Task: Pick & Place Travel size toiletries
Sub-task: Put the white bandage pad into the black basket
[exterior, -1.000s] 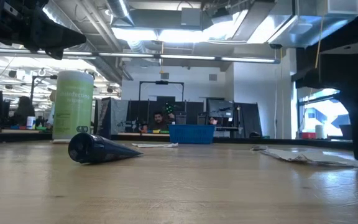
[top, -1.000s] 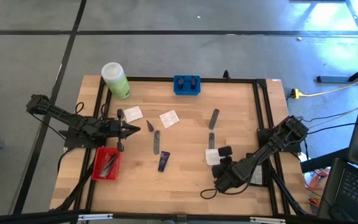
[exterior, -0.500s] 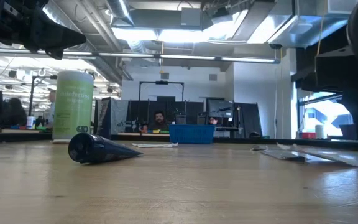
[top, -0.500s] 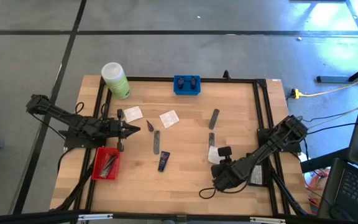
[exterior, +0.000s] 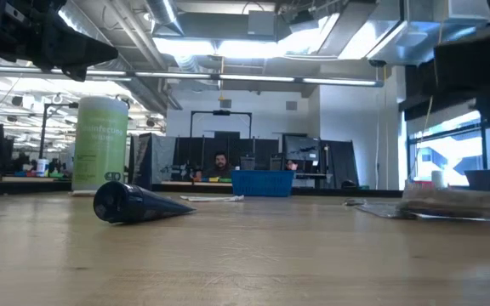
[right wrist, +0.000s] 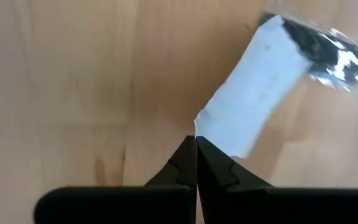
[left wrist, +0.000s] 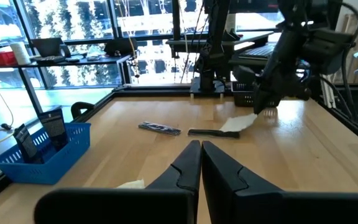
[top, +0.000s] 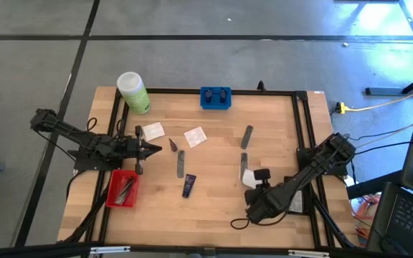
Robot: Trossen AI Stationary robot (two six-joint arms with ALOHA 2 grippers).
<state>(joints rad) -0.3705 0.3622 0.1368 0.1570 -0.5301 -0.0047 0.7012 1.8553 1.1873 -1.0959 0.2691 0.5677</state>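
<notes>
My right gripper (top: 253, 180) stands at the table's right middle, pointing steeply down, shut on a flat white sachet (top: 247, 175). A slim grey tube (top: 244, 160) lies just beyond the sachet. More toiletries lie flat on the wood: two white sachets (top: 153, 130) (top: 195, 136), a dark cone (top: 172, 145), grey tubes (top: 181, 163) (top: 247, 136) and a navy tube (top: 188, 185). My left gripper (top: 158, 149) hangs shut and level over the table's left side, holding nothing. My right gripper pinches one corner (right wrist: 205, 127) of the white sachet between its two fingertips, slanting down from the near right. The sachet tilts, its held end raised. Its far end (left wrist: 227, 127) is low at the table beside the grey tube (right wrist: 331, 50).
A light-green bottle (top: 133, 92) stands at the far left corner. A blue tray (top: 215, 97) sits at the far edge and a red tray (top: 122, 188) with items at the near left. Black rails (top: 303, 136) frame the table. People and desks show in the room behind.
My right gripper has shut on the near corner of the white sachet and then risen a little. The sachet lay flat; its held end is now lifted and it tilts, while its far end has stayed low by the grey tube.
</notes>
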